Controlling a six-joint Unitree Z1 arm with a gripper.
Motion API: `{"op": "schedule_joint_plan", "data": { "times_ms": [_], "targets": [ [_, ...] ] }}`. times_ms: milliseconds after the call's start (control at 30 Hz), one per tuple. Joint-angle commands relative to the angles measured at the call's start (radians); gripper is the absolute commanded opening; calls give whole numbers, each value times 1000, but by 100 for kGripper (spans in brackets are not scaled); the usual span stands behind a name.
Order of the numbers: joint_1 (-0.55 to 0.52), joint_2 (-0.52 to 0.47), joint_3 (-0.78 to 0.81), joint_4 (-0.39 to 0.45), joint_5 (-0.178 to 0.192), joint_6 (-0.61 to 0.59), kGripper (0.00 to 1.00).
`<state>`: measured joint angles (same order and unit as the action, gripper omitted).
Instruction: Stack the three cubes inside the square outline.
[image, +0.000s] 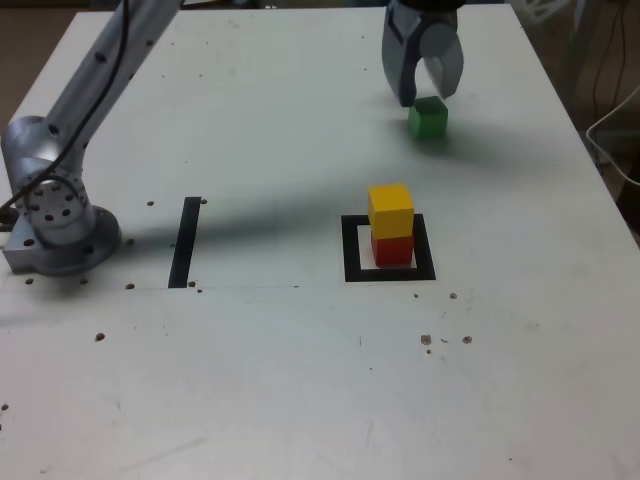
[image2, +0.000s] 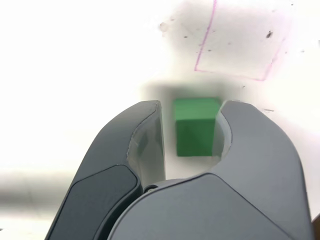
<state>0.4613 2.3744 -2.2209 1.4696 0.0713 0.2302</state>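
Note:
The green cube rests on the white table at the far right of the exterior view. My gripper comes down over it. In the wrist view the green cube sits between the two dark jaws of my gripper, which close in above it. Nearer the front, the yellow cube stands on the red cube inside the square outline of black tape.
A straight black tape strip lies left of the outline, near the arm's base. The table's right edge runs several cube widths from the green cube. A faint pink drawn square marks the table beyond the cube.

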Motion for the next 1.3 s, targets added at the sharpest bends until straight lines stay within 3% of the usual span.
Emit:
{"op": "schedule_joint_plan", "data": {
  "times_ms": [0,233,333,433,600,700,933,1267],
  "targets": [
    [-3,0,9,5,-3,1,0],
    [-6,-7,11,-12,-7,1,1],
    [-6,-27,13,-20,-3,0,9],
    [-5,-58,28,-17,4,-11,28],
    [-3,-124,60,-19,31,-31,78],
    [-3,-158,71,-27,44,-32,97],
    [-2,-171,79,-55,44,-36,99],
    [-5,-110,106,-92,19,-36,99]
  ]
}}
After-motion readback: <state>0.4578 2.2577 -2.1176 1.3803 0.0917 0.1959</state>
